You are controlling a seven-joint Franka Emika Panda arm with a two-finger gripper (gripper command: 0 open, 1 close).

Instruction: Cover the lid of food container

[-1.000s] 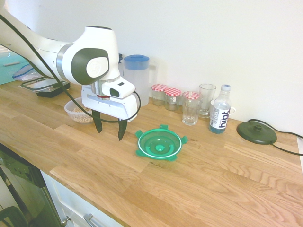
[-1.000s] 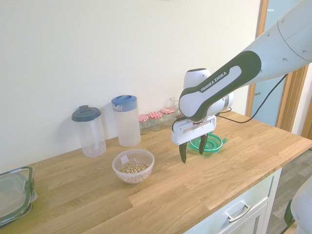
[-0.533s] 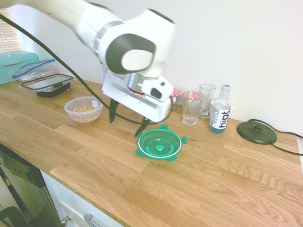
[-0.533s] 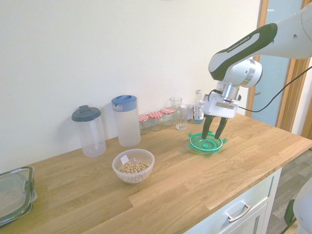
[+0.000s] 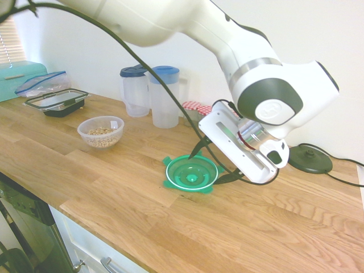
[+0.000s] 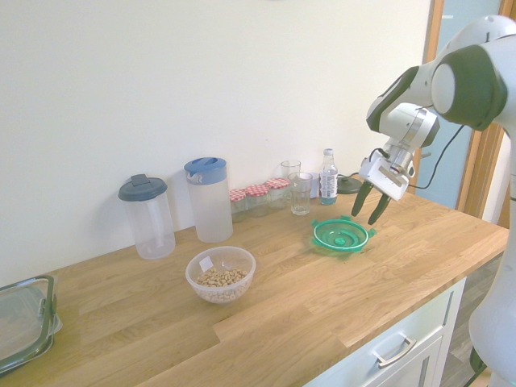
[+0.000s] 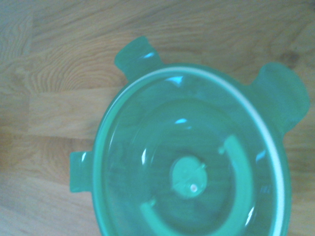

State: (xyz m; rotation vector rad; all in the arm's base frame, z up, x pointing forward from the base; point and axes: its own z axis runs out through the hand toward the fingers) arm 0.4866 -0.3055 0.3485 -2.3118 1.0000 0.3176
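Note:
The green translucent lid (image 5: 191, 174) lies flat on the wooden counter, and it fills the wrist view (image 7: 192, 157) with its clip tabs and centre mark showing. My gripper (image 5: 205, 169) hangs tilted just above the lid's edge, on the side away from the bowl. It is open, and nothing sits between its dark fingers (image 6: 363, 218). The food container (image 5: 101, 131) is a small clear bowl of beige grains. It stands well apart from the lid (image 6: 342, 235), toward the jugs (image 6: 220, 274).
Two clear jugs (image 6: 208, 197) (image 6: 147, 216) stand by the wall, then red-lidded jars (image 6: 256, 197), a glass (image 6: 300, 193) and a water bottle (image 6: 327, 176). A black corded disc (image 5: 309, 159) lies beyond the arm. A black-rimmed box (image 5: 57, 102) sits at the far end.
The arm has swung from beside the bowl across to the lid and tilted over its far edge. The fingers stayed open. Lid and bowl have not moved.

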